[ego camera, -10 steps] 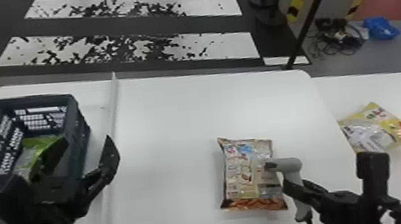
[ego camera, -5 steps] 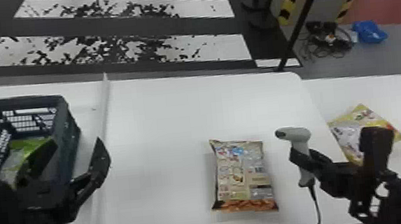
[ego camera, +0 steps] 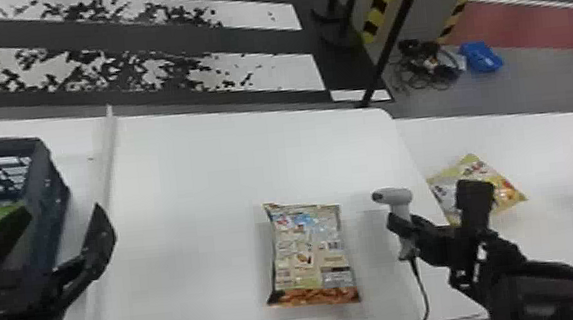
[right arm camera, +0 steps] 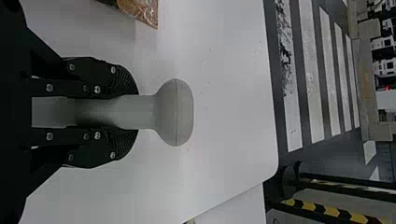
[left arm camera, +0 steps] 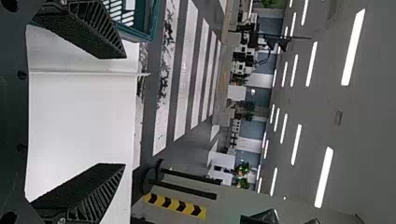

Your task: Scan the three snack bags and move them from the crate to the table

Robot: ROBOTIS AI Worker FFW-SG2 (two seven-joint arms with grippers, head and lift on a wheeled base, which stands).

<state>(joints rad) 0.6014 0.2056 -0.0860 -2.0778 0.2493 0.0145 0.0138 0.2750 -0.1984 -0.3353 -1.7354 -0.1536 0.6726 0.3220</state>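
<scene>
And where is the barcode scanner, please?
In the head view, the barcode scanner is in the right hand, to the right of the beige snack bag.

Bright indoors. You get ceiling strip lights (left arm camera: 353, 47) glaring beyond the left gripper (ego camera: 62, 211); right of it, white table (ego camera: 192, 181) pale, soft shadows by the snack bag (ego camera: 310, 255).

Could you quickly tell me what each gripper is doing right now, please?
Left gripper: open, holding nothing.
Right gripper: closed on the scanner.
</scene>
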